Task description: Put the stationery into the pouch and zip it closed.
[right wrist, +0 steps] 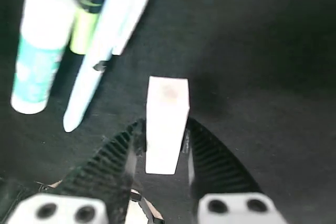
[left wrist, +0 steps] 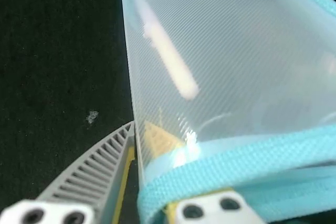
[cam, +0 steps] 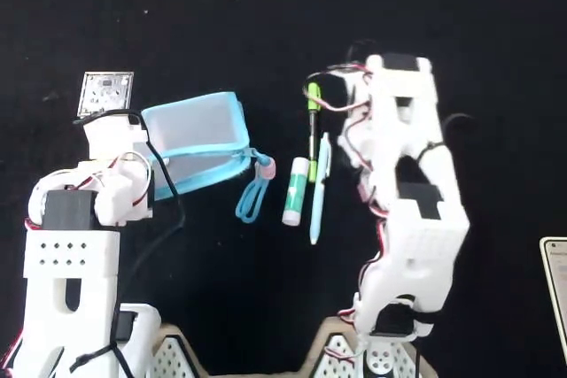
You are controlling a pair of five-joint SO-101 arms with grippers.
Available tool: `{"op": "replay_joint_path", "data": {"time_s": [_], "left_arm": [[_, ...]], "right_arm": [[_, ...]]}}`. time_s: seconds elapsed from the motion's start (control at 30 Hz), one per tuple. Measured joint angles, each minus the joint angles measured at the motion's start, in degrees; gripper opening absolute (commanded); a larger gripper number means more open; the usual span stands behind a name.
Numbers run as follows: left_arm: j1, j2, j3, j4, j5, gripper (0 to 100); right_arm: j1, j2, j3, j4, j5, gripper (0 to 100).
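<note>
Grips the pouch (cam: pixel 197 135) by one trimmed edge in the left claw (left wrist: pixel 144 140), clenched, with a ribbed grey finger (left wrist: pixel 102 169) against one face and a yellow pad showing through the translucent mesh. Holds it at the left of the black worktop (cam: pixel 221 33) in the high view, turquoise zip end turned toward the middle. Impossible to tell whether lifted or resting. Trailing from that end: a pink zip pull (cam: pixel 264 166) and a turquoise wrist loop (cam: pixel 252 198), the loop lying on the worktop.

Has a white eraser (right wrist: pixel 166 124) in the right claw (right wrist: pixel 164 142), opening around the block's near half, the far half standing out past the fingertips. Sits over bare worktop, near the other stationery.

Laid side by side between the pouch and the right arm: a glue stick (cam: pixel 295 190), white with a green band; a green pen (cam: pixel 313 99) reaching farther back; and a pale blue pen (cam: pixel 319 185), close against the other two. All three outside the pouch.

At the right edge of the high view: part of a phone with a lit white screen (cam: pixel 556 281).
</note>
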Motion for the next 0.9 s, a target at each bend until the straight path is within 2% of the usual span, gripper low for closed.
{"op": "replay_joint_path", "data": {"time_s": [0.2,0.4,0.6,0.9], "left_arm": [[0.0,0.0,0.0,0.0,0.0,3],[0.0,0.0,0.0,0.0,0.0,3],[0.0,0.0,0.0,0.0,0.0,3],[0.0,0.0,0.0,0.0,0.0,3]], "right_arm": [[0.8,0.0,0.0,-3.0,-1.1,21.9],[1.1,0.0,1.1,-7.9,-1.9,20.8],[0.9,0.0,1.1,-7.9,-1.9,20.5],[-4.1,0.0,1.1,-10.2,-1.8,20.5]]}}
